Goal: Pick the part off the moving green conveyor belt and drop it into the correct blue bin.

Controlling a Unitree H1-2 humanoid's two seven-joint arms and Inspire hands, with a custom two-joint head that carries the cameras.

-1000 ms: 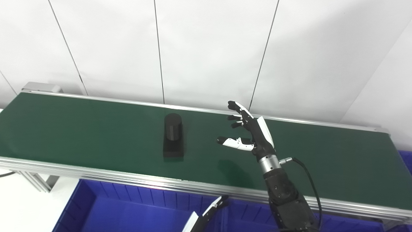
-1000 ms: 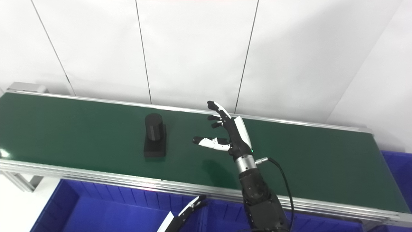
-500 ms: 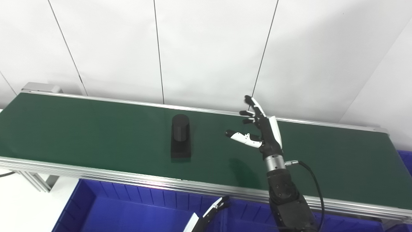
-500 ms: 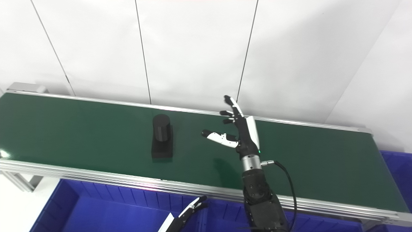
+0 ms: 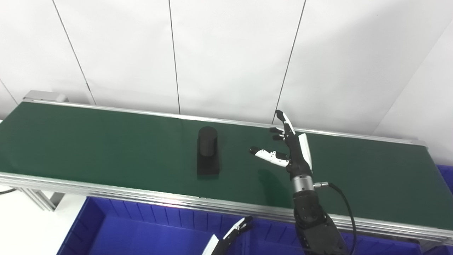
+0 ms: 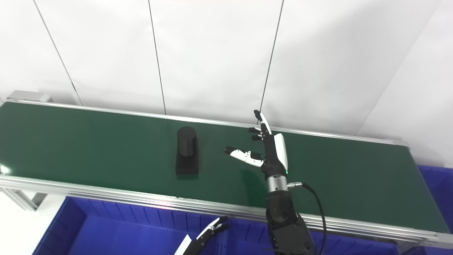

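Note:
A black part (image 5: pixel 207 151), an upright cylinder on a flat rectangular base, stands on the green conveyor belt (image 5: pixel 106 141) near its middle. My right hand (image 5: pixel 288 147) hovers over the belt to the right of the part, open, fingers spread and thumb pointing toward the part, a clear gap between them. Only the fingertips of my left hand (image 5: pixel 235 228) show at the bottom edge, over the blue bin (image 5: pixel 141 230); they look straight and hold nothing.
Blue bins run along the near side below the belt's aluminium rail (image 5: pixel 159 200), and another blue bin (image 5: pixel 446 177) shows at the far right. A white panelled wall stands behind the belt. A black cable (image 5: pixel 345 209) loops off my right wrist.
The part has ridden the belt to the right, closer to my right hand. My right hand has shifted right and turned more upright, staying open. The left hand has not moved.

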